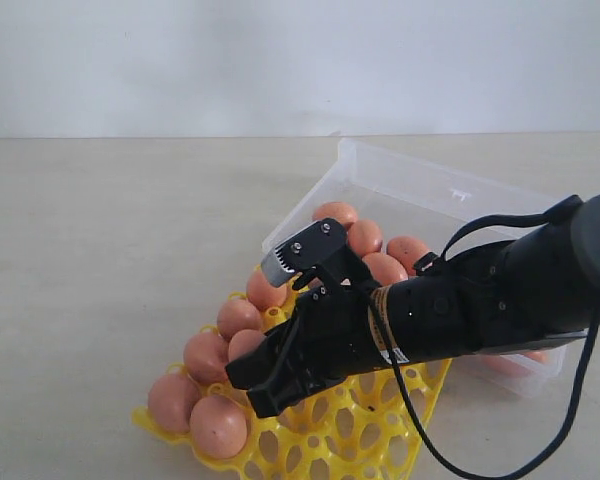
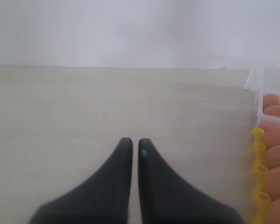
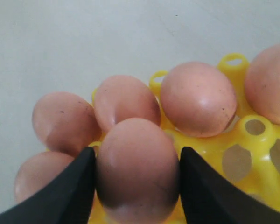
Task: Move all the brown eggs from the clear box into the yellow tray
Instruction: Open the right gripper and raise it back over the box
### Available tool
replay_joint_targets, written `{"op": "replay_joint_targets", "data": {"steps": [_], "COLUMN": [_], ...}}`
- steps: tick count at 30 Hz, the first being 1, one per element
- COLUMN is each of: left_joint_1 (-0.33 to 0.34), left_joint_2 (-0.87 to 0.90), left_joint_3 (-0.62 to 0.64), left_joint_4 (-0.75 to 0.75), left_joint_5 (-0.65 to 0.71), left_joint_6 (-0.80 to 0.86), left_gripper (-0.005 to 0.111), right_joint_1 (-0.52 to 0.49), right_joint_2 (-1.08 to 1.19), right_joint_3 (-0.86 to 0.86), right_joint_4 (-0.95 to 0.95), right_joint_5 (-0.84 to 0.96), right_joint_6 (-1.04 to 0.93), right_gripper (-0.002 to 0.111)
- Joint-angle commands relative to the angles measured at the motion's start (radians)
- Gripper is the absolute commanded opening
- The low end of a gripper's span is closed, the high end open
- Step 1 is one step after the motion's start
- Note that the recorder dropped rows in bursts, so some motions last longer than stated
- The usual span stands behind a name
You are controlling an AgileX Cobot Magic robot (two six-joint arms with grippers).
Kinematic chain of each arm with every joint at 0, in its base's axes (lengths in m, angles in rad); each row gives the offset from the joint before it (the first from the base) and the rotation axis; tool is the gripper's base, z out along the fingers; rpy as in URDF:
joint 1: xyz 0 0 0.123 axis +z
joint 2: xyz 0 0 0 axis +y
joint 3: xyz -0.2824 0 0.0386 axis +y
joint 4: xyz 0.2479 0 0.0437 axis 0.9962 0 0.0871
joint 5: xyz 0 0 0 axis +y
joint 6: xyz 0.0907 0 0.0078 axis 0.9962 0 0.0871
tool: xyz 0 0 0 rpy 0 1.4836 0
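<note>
My right gripper [image 3: 137, 151] is shut on a brown egg [image 3: 137, 177], one black finger on each side of it, low over the yellow tray [image 3: 252, 154]. Several more brown eggs [image 3: 198, 98] sit in tray cups just beyond it. In the exterior view the right gripper [image 1: 250, 390] hangs over the tray's [image 1: 380, 425] left part, beside a row of eggs [image 1: 206, 355]. The clear box [image 1: 420, 185] behind the tray holds several eggs [image 1: 365, 237]. My left gripper [image 2: 135, 142] is shut and holds nothing, over bare table left of the tray.
The clear box stands open at the top. The right arm [image 1: 500, 290] and its black cable [image 1: 420, 430] stretch across the box and the tray. In the left wrist view the tray's edge [image 2: 257, 154] and the box's corner [image 2: 254, 81] show.
</note>
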Motion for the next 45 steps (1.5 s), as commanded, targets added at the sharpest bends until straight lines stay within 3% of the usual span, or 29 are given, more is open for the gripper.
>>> {"op": "replay_joint_targets", "data": {"steps": [1,9,12,16,26,28,30,34,35,40,45], "left_joint_1": [-0.005,-0.005,-0.005,-0.005,-0.005,-0.005,-0.005,-0.005,-0.005,-0.005,-0.005], "left_joint_2": [-0.003,-0.003,-0.003,-0.003,-0.003,-0.003,-0.003,-0.003,-0.003,-0.003,-0.003], "left_joint_3": [0.004,0.004,0.004,0.004,0.004,0.004,0.004,0.004,0.004,0.004,0.004], "left_joint_4": [0.003,0.003,0.003,0.003,0.003,0.003,0.003,0.003,0.003,0.003,0.003], "left_joint_5": [-0.008,-0.008,-0.008,-0.008,-0.008,-0.008,-0.006,-0.006,-0.006,-0.006,-0.008], "left_joint_6": [0.002,0.002,0.002,0.002,0.002,0.002,0.002,0.002,0.002,0.002,0.002], "left_gripper": [0.004,0.004,0.004,0.004,0.004,0.004,0.004,0.004,0.004,0.004,0.004], "right_joint_1": [0.003,0.003,0.003,0.003,0.000,0.000,0.000,0.000,0.000,0.000,0.000], "right_joint_2": [-0.002,-0.002,-0.002,-0.002,-0.035,-0.072,-0.125,-0.274,-0.315,-0.446,-0.431], "right_joint_3": [-0.003,-0.003,-0.003,-0.003,-0.005,-0.005,-0.005,-0.015,-0.026,-0.120,-0.255], "right_joint_4": [-0.005,-0.005,-0.005,-0.005,-0.001,-0.001,-0.001,-0.001,-0.001,-0.001,0.056], "right_joint_5": [-0.022,-0.025,-0.025,-0.025,-0.034,-0.032,-0.003,0.154,0.217,0.529,0.922], "right_joint_6": [0.001,0.001,0.004,0.021,0.023,0.023,0.023,0.003,-0.016,-0.056,-0.079], "right_gripper": [0.003,0.043,0.051,0.057,0.057,0.055,0.047,0.006,0.000,0.000,0.000]}}
